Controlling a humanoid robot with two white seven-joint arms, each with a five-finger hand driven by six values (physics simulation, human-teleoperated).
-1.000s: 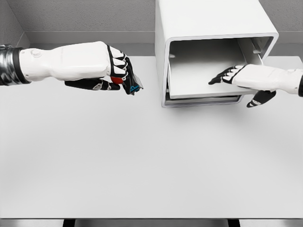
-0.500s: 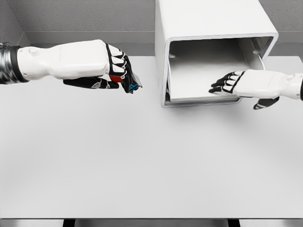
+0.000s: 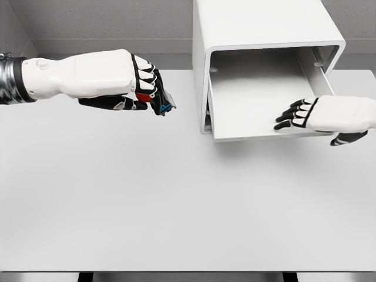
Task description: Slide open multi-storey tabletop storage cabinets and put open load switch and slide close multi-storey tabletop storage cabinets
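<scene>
The white storage cabinet (image 3: 258, 23) stands at the back of the table, right of centre. Its top drawer (image 3: 252, 88) is slid partly out toward me and looks empty. My right hand (image 3: 295, 116) holds the drawer's front edge at the right, fingers curled over the rim and thumb beneath. Left of the cabinet, my left hand (image 3: 151, 94) hovers above the table. It is shut on the load switch (image 3: 165, 105), a small dark part with red and blue bits showing between the fingers.
The white table (image 3: 176, 200) spreads wide in front of the cabinet. A grey wall runs behind it. No lower drawer edge shows under the pulled-out one.
My right hand has drawn the drawer further out toward me and moved right and down with it. The left hand with the load switch has stayed almost still.
</scene>
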